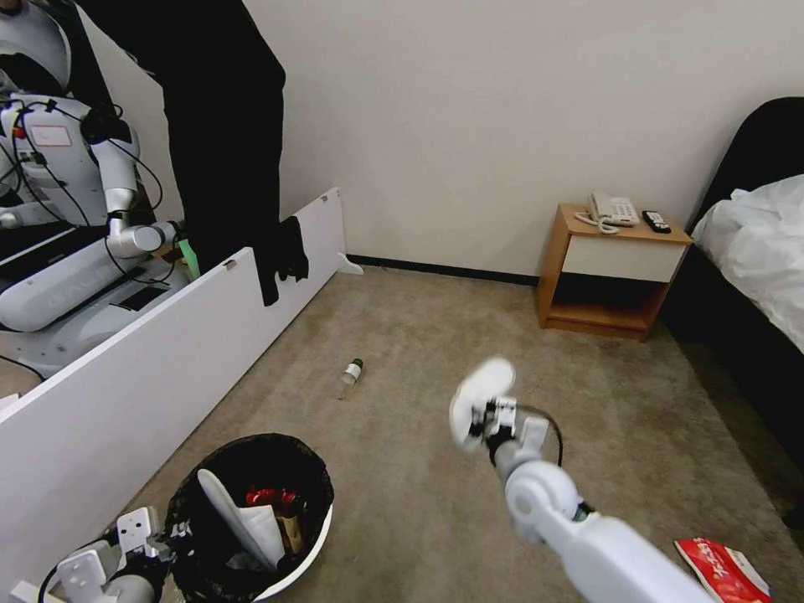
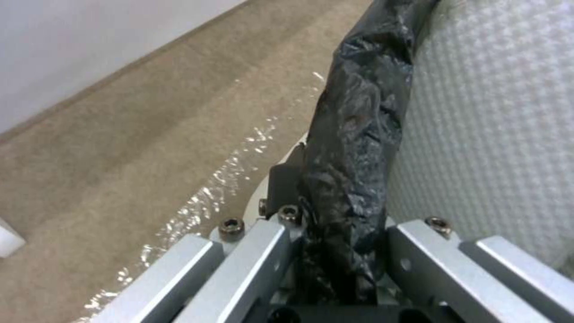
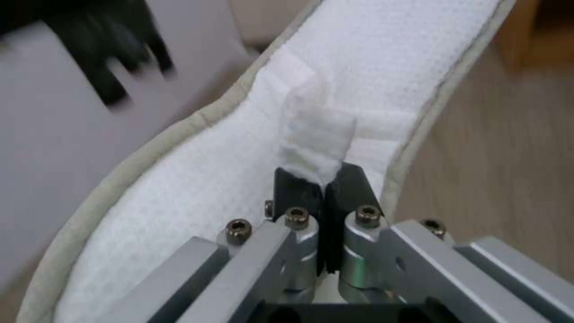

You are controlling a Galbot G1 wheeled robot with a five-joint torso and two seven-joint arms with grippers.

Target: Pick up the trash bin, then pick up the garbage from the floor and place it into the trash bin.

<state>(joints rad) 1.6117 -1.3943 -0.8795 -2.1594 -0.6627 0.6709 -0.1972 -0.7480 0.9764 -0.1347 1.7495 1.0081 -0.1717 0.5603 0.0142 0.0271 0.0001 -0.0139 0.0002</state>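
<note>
- The left gripper (image 1: 172, 529) is clamped on the rim of the round white bag-lined trash bin (image 1: 311, 546), keeping it carried low at the left (mouth open to receive).
- The right gripper (image 3: 326, 190) pinches a white fabric slipper (image 1: 479, 400), held in the air right of the bin.

- A plain off-white wall (image 1: 502, 126) runs across the back, with a dark skirting strip (image 1: 444, 270) at its foot.
- Beige carpet (image 1: 419, 469) covers the floor.
- A wooden nightstand (image 1: 611, 268) stands against the wall, carrying a white telephone (image 1: 610, 209) and a black remote (image 1: 656, 221).
- Just beside it is a dark bed (image 1: 754, 276) with white bedding (image 1: 758, 243).
- A long white board (image 1: 167, 360) stands on edge along the left.
</note>
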